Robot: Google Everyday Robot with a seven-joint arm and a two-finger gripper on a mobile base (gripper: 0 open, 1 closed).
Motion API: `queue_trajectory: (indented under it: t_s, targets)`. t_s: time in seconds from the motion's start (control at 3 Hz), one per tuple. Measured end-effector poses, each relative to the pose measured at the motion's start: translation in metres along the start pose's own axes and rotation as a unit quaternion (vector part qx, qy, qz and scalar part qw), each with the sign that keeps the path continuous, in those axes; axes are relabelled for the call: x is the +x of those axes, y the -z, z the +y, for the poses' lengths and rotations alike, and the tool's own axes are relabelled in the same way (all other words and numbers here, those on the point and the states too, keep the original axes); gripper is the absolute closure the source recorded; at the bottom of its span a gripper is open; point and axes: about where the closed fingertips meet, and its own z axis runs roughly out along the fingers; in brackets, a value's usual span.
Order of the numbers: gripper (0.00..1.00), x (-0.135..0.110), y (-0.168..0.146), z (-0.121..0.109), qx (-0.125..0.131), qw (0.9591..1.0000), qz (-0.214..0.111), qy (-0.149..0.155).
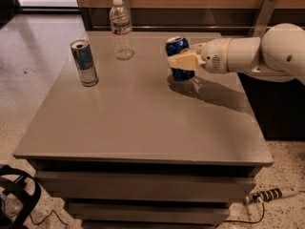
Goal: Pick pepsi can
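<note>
The pepsi can (177,47) is short and dark blue with a silver top, tilted slightly, held just above the grey table (138,113) near its back right. My gripper (180,61) reaches in from the right on a white arm (248,54), and its cream fingers (183,62) are closed around the can's middle. The can's shadow falls on the table below it.
A taller slim blue-and-silver can (84,62) stands at the table's left. A clear water bottle (121,28) stands at the back, left of the pepsi can. A wood-panelled wall runs behind. Cables lie on the floor at front left and right.
</note>
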Motion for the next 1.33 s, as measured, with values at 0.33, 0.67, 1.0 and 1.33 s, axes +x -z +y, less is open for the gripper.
queue_trajectory:
  t_s: [0.33, 0.67, 1.0, 1.33]
  targets:
    - [1.00, 0.007, -0.003, 0.000, -0.004, 0.9997, -0.023, 0.002]
    - [1.00, 0.013, -0.005, -0.002, -0.006, 0.9991, -0.043, 0.002]
    - [1.00, 0.021, -0.004, -0.006, -0.006, 0.9981, -0.061, -0.005]
    - [1.00, 0.025, 0.002, -0.012, 0.000, 0.9967, -0.080, -0.008]
